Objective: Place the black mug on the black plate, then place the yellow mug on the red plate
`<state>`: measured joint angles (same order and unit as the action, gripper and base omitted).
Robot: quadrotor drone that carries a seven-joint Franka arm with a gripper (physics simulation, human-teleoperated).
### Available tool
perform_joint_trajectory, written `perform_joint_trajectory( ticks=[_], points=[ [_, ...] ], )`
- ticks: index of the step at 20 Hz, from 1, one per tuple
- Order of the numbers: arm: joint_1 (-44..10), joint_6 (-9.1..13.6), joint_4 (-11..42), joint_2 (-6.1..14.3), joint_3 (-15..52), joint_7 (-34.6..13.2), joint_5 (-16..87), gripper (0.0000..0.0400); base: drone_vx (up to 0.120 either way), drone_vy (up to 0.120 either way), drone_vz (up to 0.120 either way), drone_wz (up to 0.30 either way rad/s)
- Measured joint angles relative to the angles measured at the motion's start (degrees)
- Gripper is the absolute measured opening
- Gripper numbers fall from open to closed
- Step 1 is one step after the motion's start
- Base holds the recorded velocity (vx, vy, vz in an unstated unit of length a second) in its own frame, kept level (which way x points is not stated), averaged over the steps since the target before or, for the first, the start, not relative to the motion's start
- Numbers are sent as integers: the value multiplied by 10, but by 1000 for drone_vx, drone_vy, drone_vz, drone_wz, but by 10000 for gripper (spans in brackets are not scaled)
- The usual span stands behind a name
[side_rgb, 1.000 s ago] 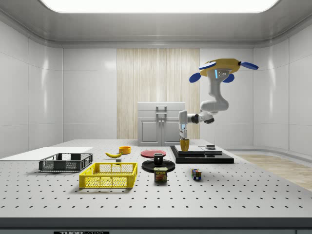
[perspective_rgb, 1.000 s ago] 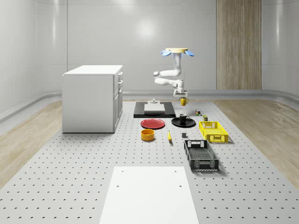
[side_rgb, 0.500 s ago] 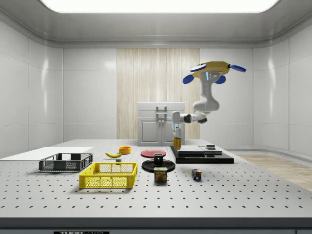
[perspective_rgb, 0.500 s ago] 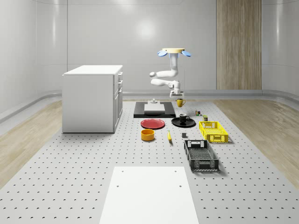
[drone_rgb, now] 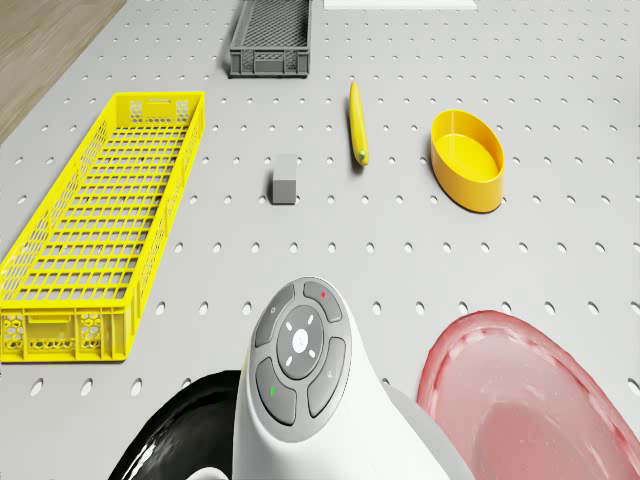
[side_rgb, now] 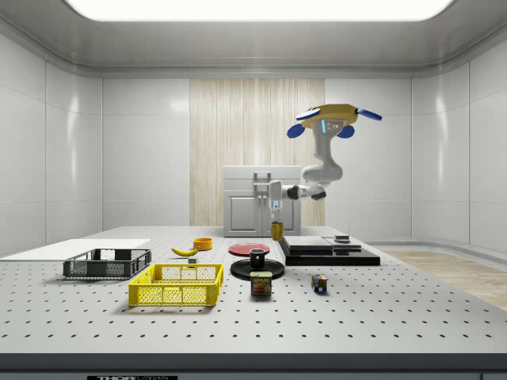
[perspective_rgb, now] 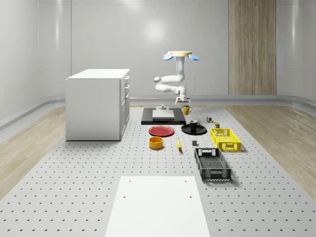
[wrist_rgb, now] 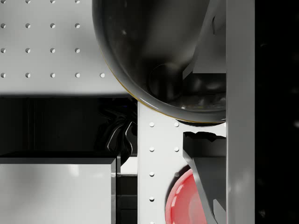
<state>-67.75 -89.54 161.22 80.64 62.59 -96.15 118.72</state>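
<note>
**Yellow mug carried short of the red plate**

Yellow mug [perspective_rgb: 186,110] hung in the jaws, which gripped it, above the worktop [perspective_rgb: 98,168] near the black slab [perspective_rgb: 163,120]. The drone [perspective_rgb: 179,55] hovered above. The red plate [perspective_rgb: 162,131] lay lower, toward the whole-scene view's left and nearer that camera. The black mug [perspective_rgb: 193,125] sat on the black plate [perspective_rgb: 202,130].

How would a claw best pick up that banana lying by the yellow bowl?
Grip the banana around its middle, coming straight down from above. It lies flat on the table, long and thin, so fingers closing across its narrow width should fit, and a middle hold likely keeps it level.
</note>
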Motion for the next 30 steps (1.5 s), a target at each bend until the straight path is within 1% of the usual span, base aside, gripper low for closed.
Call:
perform_joint_trajectory(
  ticks=[30],
  points=[
    [0,0,0,0,0,0,0,110,120,-120,0,0]
  ],
)
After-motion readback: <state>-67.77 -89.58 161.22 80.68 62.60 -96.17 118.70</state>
